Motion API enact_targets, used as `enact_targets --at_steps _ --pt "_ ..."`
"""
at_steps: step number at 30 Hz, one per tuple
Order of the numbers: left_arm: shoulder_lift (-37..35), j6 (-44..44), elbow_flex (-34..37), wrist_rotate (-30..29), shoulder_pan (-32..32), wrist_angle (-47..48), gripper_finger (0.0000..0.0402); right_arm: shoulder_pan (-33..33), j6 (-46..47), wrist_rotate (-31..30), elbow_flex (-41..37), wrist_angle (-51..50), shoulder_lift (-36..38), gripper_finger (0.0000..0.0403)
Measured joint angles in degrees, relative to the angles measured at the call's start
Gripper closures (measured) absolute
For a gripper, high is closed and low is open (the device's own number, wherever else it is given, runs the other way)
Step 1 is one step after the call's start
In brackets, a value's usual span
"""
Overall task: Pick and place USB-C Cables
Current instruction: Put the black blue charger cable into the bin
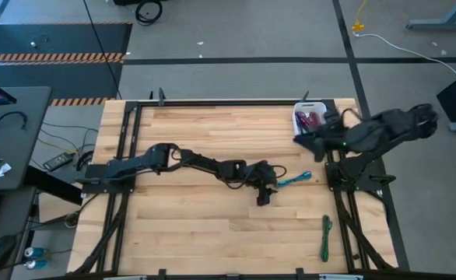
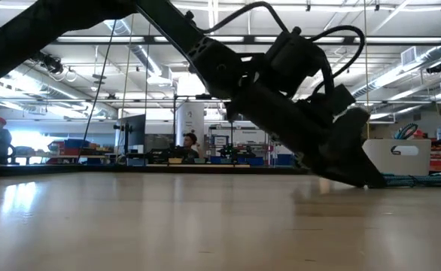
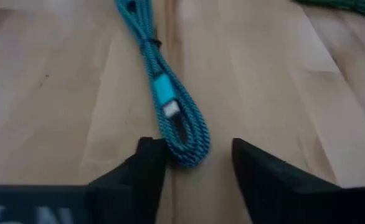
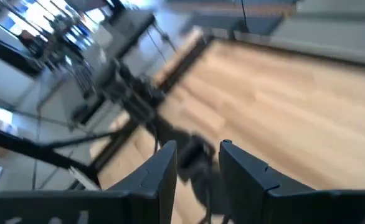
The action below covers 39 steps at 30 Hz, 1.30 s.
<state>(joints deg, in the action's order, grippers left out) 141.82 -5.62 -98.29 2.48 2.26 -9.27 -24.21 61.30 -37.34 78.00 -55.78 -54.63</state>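
Note:
A teal braided USB-C cable (image 1: 294, 180) lies bundled flat on the wooden table, right of centre. My left gripper (image 1: 273, 180) is low over the table at the cable's near looped end (image 3: 185, 146). It is open, with one finger on either side of that loop (image 3: 195, 149). Whether a finger touches the loop, I cannot tell. In the low view the teal cable (image 2: 424, 181) lies just past the lowered left gripper (image 2: 356, 173). A green cable (image 1: 326, 237) lies near the table's right near corner. My right gripper (image 1: 299, 140) hovers open and holds nothing (image 4: 198, 155), beside a white bin.
The white bin (image 1: 301, 117) stands at the table's far right corner and holds maroon and magenta cables (image 1: 313, 119). The green cable's edge (image 3: 350, 5) shows beyond the teal one. Black frame rails (image 1: 127, 132) run along the table's left and right sides. A person sits far behind the table (image 2: 189, 143).

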Motion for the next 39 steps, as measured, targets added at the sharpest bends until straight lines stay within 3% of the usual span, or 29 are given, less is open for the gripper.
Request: enact_targets --at_steps 5,10,12,16,18,24,32,39 --pt "1.3 -3.3 0.3 -3.0 -0.2 -6.6 0.0272 -0.1 8.2 4.5 -0.1 -1.3 -3.8 0.0278" --pt "4.0 -5.7 0.1 -3.7 -0.7 -11.7 0.0285 -0.7 12.0 6.6 -0.1 0.0 -5.6 0.0278" --pt "4.5 -4.6 0.0 -3.3 -0.8 -11.8 0.0295 -0.8 12.9 8.0 0.0 0.0 -5.7 0.0278" --pt "3.8 -0.9 0.1 -2.7 -1.2 -11.2 0.0362 -0.9 13.2 12.0 0.0 -1.7 -5.7 0.0278" --pt "2.6 -0.3 0.2 -2.6 -1.6 -9.6 0.0362 -0.9 13.2 13.8 0.0 -4.1 -5.6 0.0278" --pt "-7.1 4.2 0.6 -4.0 -3.3 5.6 0.0362 -2.3 11.4 19.0 -0.5 -9.6 -5.6 0.0277" --pt "-25.2 8.9 0.4 -4.2 -6.1 27.1 0.0362 -4.7 2.3 19.5 -6.3 -13.3 -5.8 0.0264" --pt "-38.6 9.6 0.3 2.2 -9.2 49.5 0.0362 1.7 -18.9 17.5 -6.9 -3.9 -5.6 0.0218"
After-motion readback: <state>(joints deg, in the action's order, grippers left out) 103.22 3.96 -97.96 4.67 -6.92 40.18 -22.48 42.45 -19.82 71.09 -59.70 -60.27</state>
